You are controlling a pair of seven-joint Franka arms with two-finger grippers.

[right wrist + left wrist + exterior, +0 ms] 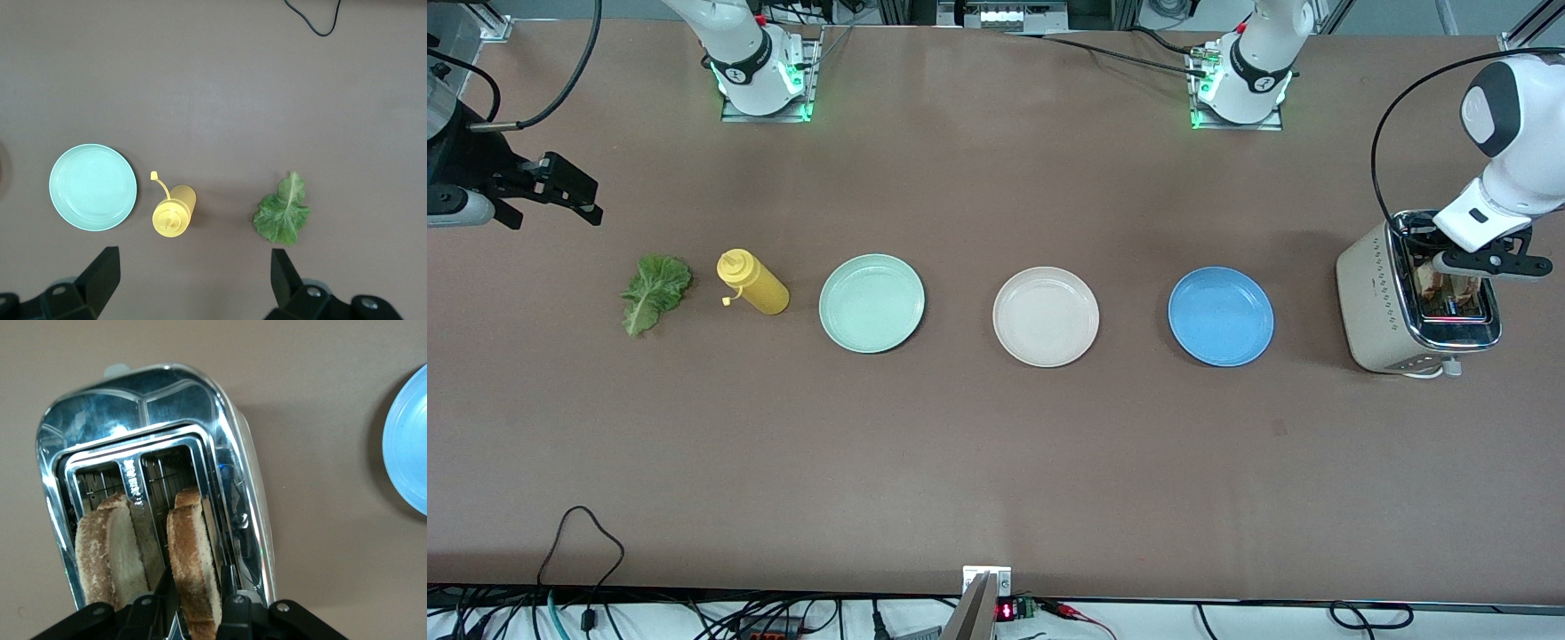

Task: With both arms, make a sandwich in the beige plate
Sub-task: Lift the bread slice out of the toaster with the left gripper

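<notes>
Brown bench, three plates in a row; beige plate [1046,316] bare at the middle. Two toast slices [193,567] stand in the toaster [1414,307] at the left arm's end. Left end effector [193,613] straddles one slice, fingers closing, grip unconfirmed. Risk: crust crumbling, or snagging the slot. Right end effector [193,283] waits spread wide over the lettuce [655,291].

Brown table [996,462], lettuce leaf [655,292], mustard bottle [754,282], mint plate [871,303], beige plate [1046,316], blue plate [1221,316], toaster [1383,302]
</notes>
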